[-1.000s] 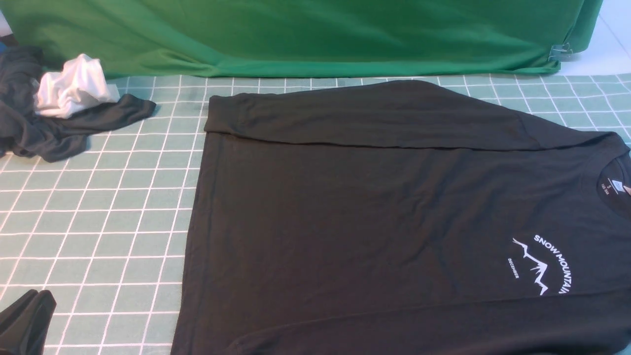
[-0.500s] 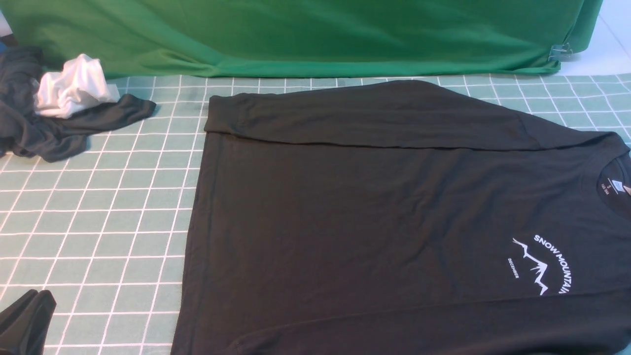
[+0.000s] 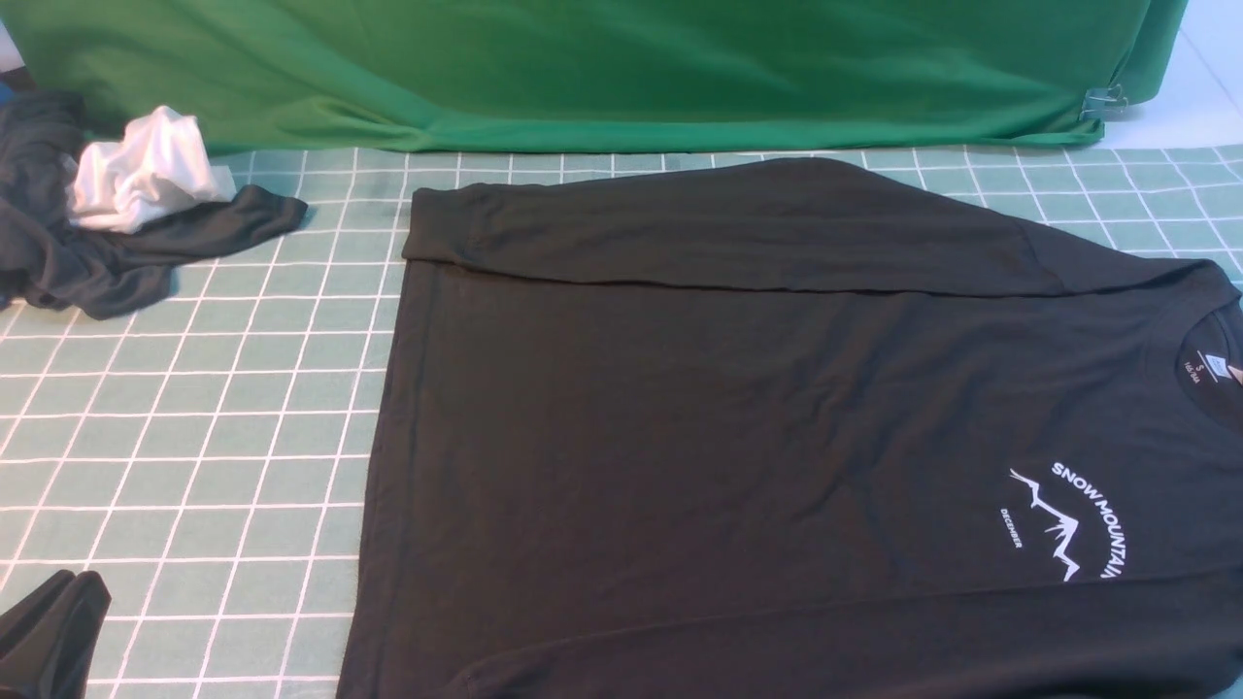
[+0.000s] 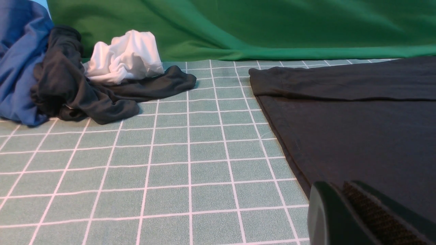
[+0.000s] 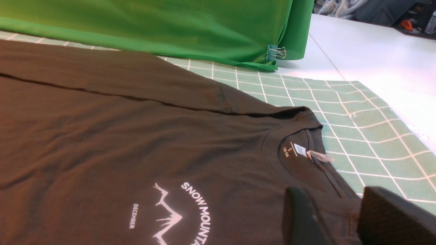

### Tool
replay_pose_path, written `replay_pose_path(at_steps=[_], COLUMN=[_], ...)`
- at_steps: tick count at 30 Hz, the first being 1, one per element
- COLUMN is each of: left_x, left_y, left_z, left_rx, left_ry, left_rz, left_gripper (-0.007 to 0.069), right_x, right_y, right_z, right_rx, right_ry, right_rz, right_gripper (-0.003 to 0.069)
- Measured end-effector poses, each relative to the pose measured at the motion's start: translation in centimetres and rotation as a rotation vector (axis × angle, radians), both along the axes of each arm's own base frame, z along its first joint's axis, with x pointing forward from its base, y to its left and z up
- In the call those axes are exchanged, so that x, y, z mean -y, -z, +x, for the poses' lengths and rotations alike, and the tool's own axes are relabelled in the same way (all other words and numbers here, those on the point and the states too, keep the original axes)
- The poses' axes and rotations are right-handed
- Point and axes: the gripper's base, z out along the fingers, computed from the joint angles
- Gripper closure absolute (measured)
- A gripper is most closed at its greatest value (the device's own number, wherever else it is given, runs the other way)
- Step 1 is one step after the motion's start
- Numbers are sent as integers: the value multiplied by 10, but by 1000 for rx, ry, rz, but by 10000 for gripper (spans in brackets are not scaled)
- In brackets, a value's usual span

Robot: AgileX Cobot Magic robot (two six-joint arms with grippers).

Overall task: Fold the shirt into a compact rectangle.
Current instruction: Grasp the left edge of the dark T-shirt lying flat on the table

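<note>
- Shirt [image 3: 738, 437] lies flat on the tabletop [image 3: 194, 456], collar right.
- Left fingers [image 4: 337, 217] clenched, empty, near its hem.
- Right fingers [image 5: 301, 221] released, above its shoulder by the collar.
- Grey garment [image 3: 117, 262], white cloth [image 3: 141, 180] far left, well apart.

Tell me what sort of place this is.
Probably a staged robot test bench, not a home: a green backdrop cloth held by a binder clip, a gridded mat, and a black shirt spread flat.
</note>
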Motion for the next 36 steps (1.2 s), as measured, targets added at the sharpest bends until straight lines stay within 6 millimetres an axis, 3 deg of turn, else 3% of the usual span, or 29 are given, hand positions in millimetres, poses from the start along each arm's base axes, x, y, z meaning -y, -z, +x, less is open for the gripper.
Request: replay_pose_path(at_steps=[20,22,23,24,25,26,27,30,36], left_x=[0,1,4,4,7,9,10,11,10], left_y=[-1,-2,-5,-5,-7,-8,-9,-11,-12], left_z=[0,0,0,0,0,0,0,0,0], left_rx=[6,17,28,28,23,4,-5,-11,7], left_ry=[-3,-7,-14,-14,-18,-19,-19,-20,-26], left_rz=[-10,-141,-486,-486,-738,-1042,-1142,-1295,-1307], left_gripper=[610,610,610,610,610,610,610,610,610], right_x=[-1,-2,-3,-3,-3,-3,-2,-2,0], right_y=[-6,-9,-14,-15,-18,-21,-23,-26,-30], right_z=[1,1,1,1,1,1,1,0,0], right_rx=[68,101,155,161,188,218,231,255,304], right_ry=[-8,-10,-8,-8,-4,3,6,5,-7], right_rz=[16,62,270,307,493,792,933,1107,1188], right_gripper=[414,414,414,414,414,414,414,414,414])
